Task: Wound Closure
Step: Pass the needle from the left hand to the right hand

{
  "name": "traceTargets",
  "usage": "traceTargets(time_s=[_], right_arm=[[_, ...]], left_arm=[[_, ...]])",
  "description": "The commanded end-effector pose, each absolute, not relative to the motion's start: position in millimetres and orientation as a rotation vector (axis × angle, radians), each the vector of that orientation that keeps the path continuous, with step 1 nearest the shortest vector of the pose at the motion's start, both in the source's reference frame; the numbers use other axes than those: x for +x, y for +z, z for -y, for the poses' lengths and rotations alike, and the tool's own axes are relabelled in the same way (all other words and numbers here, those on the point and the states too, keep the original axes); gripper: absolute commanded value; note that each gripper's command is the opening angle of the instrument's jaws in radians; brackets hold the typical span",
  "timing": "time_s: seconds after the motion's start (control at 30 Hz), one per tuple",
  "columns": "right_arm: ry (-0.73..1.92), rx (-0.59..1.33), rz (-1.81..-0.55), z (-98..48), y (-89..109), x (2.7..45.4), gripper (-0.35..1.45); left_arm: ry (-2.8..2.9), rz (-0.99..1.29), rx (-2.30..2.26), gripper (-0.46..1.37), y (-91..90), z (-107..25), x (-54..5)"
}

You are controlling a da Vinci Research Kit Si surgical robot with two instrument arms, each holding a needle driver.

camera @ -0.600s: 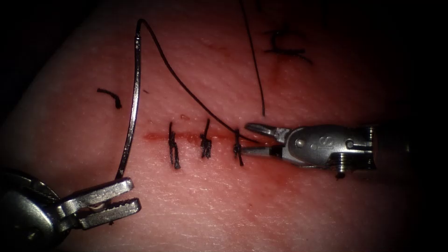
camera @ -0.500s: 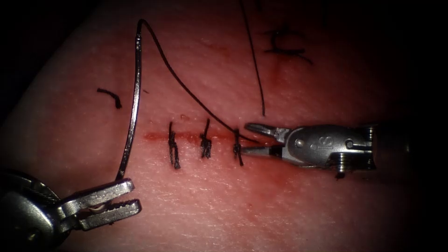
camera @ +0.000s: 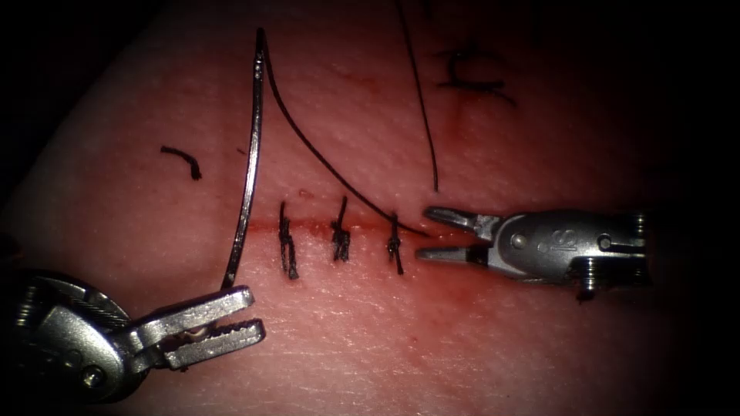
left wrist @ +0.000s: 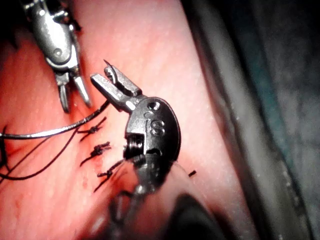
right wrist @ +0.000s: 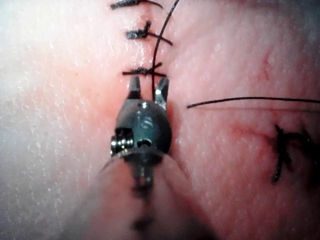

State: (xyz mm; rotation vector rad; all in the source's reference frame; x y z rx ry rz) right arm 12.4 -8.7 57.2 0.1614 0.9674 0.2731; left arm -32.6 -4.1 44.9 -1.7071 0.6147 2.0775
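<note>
A: Status on my left silver needle driver (camera: 250,313)?
B: Clamped on the curved steel needle (camera: 249,173) at its lower end. Needle stands clear of the pink pork tissue (camera: 462,339), left of the three black stitches (camera: 340,235), tail end up.
A: Black thread (camera: 324,158)?
B: Runs from the needle's top end down to the red cut line (camera: 266,226) near the right-hand stitch.
A: My right silver needle driver (camera: 432,233)?
B: Jaws parted, holding nothing, I think; thread passes close by the tips.
</note>
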Motion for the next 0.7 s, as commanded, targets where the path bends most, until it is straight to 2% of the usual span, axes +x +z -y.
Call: traceTargets(time_s=[0.03,0.23,0.3,0.47,0.53,0.7], right_arm=[[0.269,0.16,-0.969,8.7,57.0,12.1,0.35],[0.36,0.221,-0.987,8.3,55.1,10.3,0.46],[0.433,0.257,-1.0,8.0,54.3,9.6,0.63],[0.548,0.312,-1.025,7.6,53.3,8.9,0.85],[0.602,0.336,-1.038,7.5,52.9,8.5,0.87],[0.732,0.439,-1.069,7.6,52.4,7.5,0.77]], left_arm=[[2.082,-0.608,-1.713,-0.35,45.1,4.0,-32.7],[2.075,-0.603,-1.757,-0.35,47.1,3.9,-34.7],[2.072,-0.602,-1.782,-0.35,48.0,4.0,-35.8],[2.073,-0.61,-1.817,-0.35,49.7,4.2,-37.7],[2.076,-0.617,-1.829,-0.35,50.3,4.4,-38.4],[2.106,-0.678,-1.865,-0.35,51.8,4.7,-39.9]])
